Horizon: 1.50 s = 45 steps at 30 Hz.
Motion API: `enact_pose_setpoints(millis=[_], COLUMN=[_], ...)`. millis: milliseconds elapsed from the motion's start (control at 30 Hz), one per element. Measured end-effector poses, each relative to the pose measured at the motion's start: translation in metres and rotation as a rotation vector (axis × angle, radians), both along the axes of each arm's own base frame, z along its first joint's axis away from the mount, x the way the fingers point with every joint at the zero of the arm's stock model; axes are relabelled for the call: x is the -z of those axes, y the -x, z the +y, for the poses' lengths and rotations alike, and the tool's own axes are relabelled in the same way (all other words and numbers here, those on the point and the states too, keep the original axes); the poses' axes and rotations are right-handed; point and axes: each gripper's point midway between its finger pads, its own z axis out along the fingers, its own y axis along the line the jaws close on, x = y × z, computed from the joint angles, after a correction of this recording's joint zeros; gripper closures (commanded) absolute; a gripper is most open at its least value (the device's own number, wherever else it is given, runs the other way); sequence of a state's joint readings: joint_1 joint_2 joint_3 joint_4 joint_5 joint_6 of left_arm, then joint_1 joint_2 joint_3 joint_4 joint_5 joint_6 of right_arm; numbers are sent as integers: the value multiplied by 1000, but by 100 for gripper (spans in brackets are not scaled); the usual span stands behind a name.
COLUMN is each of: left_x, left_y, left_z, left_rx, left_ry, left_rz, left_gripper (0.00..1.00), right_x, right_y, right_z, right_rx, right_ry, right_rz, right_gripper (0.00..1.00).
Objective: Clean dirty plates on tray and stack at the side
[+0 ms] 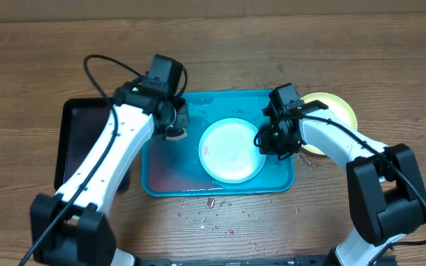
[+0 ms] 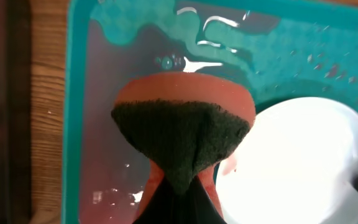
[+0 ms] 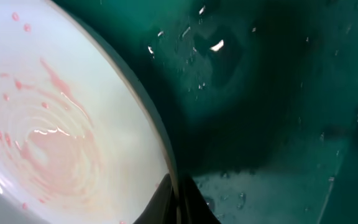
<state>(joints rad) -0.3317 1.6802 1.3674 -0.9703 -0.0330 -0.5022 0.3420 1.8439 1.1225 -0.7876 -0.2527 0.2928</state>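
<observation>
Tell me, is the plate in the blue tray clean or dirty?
Dirty. The plate lying in the tray shows pink-red smears across its white centre, clearest in the right wrist view.

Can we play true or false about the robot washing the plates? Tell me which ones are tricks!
The left claw pinches a sponge. True.
The yellow-green plate lies outside the teal tray. True.
The blue-rimmed plate lies outside the tray too. False: it sits in the tray.
The blue-rimmed plate is spotless. False: pink smears show on it.
The right claw is wide open. False: it is shut on the blue-rimmed plate's edge.
</observation>
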Motion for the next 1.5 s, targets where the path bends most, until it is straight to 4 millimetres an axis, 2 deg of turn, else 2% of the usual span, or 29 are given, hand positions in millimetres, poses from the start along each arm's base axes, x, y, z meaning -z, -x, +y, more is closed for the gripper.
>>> enact_pose_setpoints(millis=[100, 233, 367, 533, 700, 1033, 1233, 1400, 1500], left_x=[10, 15, 18, 17, 29, 108, 108, 107, 107], left_y=[-1, -4, -7, -8, -9, 9, 13, 19, 15], left_z=[-3, -7, -12, -14, -16, -34, -45, -64, -68], left_rx=[8, 35, 93, 167, 250, 413, 516, 663, 664], left_ry=[-7, -1, 2, -5, -26, 38, 84, 142, 153], left_rz=[22, 23, 18, 8, 24, 244, 242, 223, 202], left_gripper=[96, 96, 95, 95, 96, 96, 96, 96, 96], right_x=[-3, -6, -9, -7, -6, -6, -4, -4, -4], right_y=[0, -6, -5, 8, 6, 5, 5, 4, 4], right_z=[7, 27, 53, 71, 69, 66, 63, 61, 60], right_rx=[103, 200, 209, 196, 214, 228, 233, 236, 238], right_ry=[-25, -66, -92, -64, -48, -36, -19, -12, -6], right_rz=[35, 30, 7, 7, -1, -6, -6, -11, -16], right_gripper=[96, 96, 96, 96, 96, 96, 96, 96, 96])
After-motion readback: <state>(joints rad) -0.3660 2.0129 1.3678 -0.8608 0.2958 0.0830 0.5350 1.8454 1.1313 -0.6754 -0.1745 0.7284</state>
